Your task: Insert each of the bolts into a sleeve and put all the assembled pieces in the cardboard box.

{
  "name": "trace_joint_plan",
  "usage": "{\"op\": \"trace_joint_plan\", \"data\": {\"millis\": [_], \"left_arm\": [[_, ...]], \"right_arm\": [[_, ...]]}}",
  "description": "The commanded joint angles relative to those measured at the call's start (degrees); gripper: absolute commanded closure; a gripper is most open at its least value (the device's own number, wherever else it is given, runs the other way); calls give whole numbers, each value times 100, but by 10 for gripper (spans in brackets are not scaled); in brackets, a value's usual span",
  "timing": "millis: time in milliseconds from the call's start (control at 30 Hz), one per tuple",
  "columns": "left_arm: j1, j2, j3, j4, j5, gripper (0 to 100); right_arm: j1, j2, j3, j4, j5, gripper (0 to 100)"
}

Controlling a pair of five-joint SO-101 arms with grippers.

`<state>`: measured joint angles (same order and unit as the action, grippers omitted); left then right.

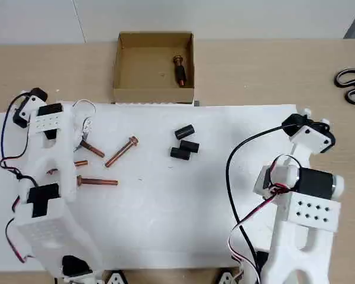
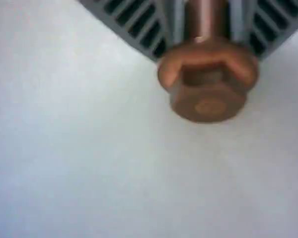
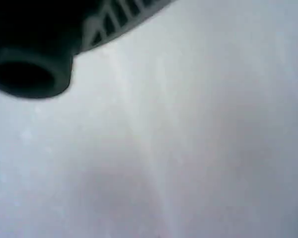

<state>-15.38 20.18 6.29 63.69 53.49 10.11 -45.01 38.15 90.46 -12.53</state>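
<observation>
Surface: white sheet (image 1: 165, 225) lay on the table (image 1: 254, 71); cardboard box (image 1: 125, 65) held one assembled piece (image 1: 179, 69).
Left gripper (image 2: 203, 12): clenched on bolt (image 2: 208, 79).
Right gripper (image 3: 74, 25): grasping sleeve (image 3: 32, 69), bore unobstructed.
Recommendation: shank needed squaring to bore before a slow push.

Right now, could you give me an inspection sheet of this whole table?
Surface: white sheet on a tan wooden table.
Job's things: brown cardboard box holding one sleeved copper bolt; loose copper bolts and three black cylindrical sleeves on the sheet.
Clutter: black-handled metal scissors.
Pincers: left pincer shut on a copper hex-head bolt; right pincer shut on a black tubular sleeve.
Cables: black, red and white wires at both table sides.
Surroundings: pale background beyond the table.
</observation>
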Motion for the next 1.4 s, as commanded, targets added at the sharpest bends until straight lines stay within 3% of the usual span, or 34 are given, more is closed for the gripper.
{"op": "trace_joint_plan", "data": {"millis": [0, 167, 400, 833, 1100, 1367], "left_arm": [[273, -730, -84, 343, -18, 995], [730, -2145, -84, 738, -62, 995], [1266, -4079, -84, 800, -809, 995], [2356, -6374, 330, 1530, -2013, 995], [3182, -8571, 2651, 167, -2101, 995], [3297, -10400, 4734, -1284, -2092, 995]], "right_arm": [[-22, -145, -70, -31, -53, 997], [-312, -435, -316, 215, -26, 997], [-1051, -1525, -580, 295, 202, 996], [-2325, -2985, -563, 295, 501, 995], [-3292, -4207, 62, -312, 1468, 995], [-4066, -5402, 1776, -1525, 1829, 995]]}}
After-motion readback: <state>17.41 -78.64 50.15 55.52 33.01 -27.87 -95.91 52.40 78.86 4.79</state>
